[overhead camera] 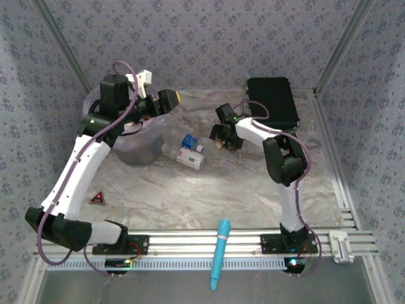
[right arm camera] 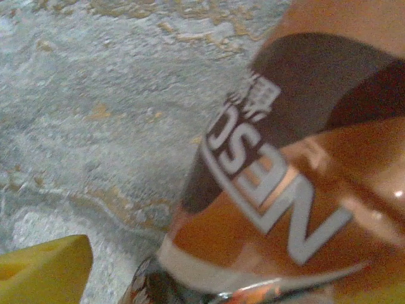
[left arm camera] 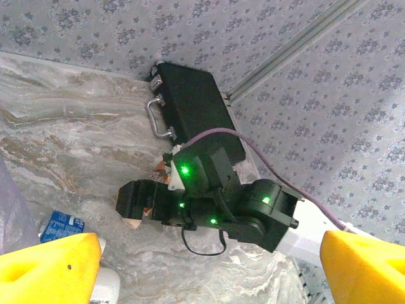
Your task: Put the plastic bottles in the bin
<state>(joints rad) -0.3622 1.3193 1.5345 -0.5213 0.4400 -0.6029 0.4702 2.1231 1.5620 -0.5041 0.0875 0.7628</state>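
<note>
- You can see only partly into the bin (overhead camera: 134, 152) from the top view, so what it already holds is not fully known.
- I judge at least three bottles remain on the table (overhead camera: 253, 196).
- The white bottle (overhead camera: 191, 159) and blue bottle (overhead camera: 188, 140) lie just beside each other, near the bin's right side.
- The brown bottle (right arm camera: 285, 190) lies further right, under your right claw (overhead camera: 223, 136).
- Your left claw (overhead camera: 172, 99) hangs by the bin's far right rim. Its yellow fingers (left arm camera: 50, 269) are spread wide with nothing between them.
- Your right claw looks spread too. The one yellow finger (right arm camera: 44, 269) in view stands off the brown bottle with bare table between. The other finger is hidden, but I read no grip.
- The bin is a round grey tub lined with a thin, crinkly lavender bag.
- The white bottle is a small opaque cylinder with a small red patch on its white label.
- The blue bottle has a blue label around its body and a white cap.
- The brown bottle is glossy and translucent. Its smooth, curved wall carries a dark band with white lettering, so it may slip and roll.
- The table is hard, marbled in grey and tan.
- The flat black case (overhead camera: 272, 101) and slim light-blue tool (overhead camera: 218, 253) are not yours to bin.
</note>
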